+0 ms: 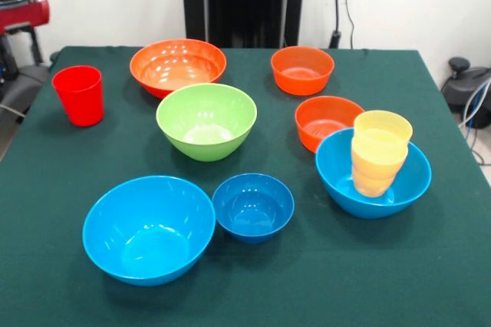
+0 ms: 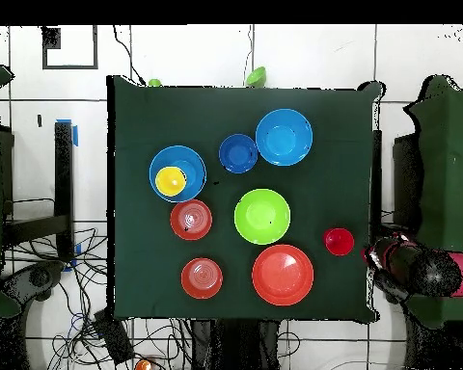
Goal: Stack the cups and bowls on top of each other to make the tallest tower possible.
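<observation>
From the front we see yellow cups point(image 1: 379, 154) nested in one light-blue bowl point(image 1: 406, 181) — the tower's start. The other light-blue bowl point(image 1: 148, 227), dark-blue bowl point(image 1: 253, 206), green bowl point(image 1: 206, 120), big orange bowl point(image 1: 178, 66) and two small orange bowls point(image 1: 302, 69) sit empty; a red cup point(image 1: 78, 94) stands apart.

Overhead, the arm point(image 2: 419, 270) shows off-table — we cannot tell the gripper's state.

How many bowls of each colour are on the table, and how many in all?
Orange bowls: 3
Light blue bowls: 2
Dark blue bowl: 1
Green bowl: 1
Total: 7
</observation>
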Controlling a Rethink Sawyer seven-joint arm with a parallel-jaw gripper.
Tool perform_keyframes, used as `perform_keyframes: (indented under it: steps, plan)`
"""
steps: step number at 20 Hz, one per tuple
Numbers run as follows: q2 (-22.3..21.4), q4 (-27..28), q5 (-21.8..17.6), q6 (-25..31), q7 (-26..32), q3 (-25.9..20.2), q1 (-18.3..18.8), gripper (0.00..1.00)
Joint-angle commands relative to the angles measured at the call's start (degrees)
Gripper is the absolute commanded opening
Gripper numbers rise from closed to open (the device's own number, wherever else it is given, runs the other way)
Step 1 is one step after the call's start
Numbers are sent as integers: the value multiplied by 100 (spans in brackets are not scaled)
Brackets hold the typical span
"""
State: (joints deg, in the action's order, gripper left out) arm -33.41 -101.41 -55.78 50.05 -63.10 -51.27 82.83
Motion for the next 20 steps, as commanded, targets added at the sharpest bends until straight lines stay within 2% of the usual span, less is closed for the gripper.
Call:
perform_keyframes:
  steps: [1,4,12,14,16,19,20]
  plan:
    - [216,-618,-92,-148,1991,-35,184,0]
    - [310,-690,-95,-227,2023,-65,313,0]
    - [237,-964,-273,-326,1955,-88,604,0]
    - [117,-1097,-233,-314,1972,-155,735,0]
    - [-124,-1206,-5,-167,2084,-332,940,0]
    - [-172,-1336,158,-114,1894,-464,969,0]
    - [-156,-1362,203,-102,1851,-490,1006,100]
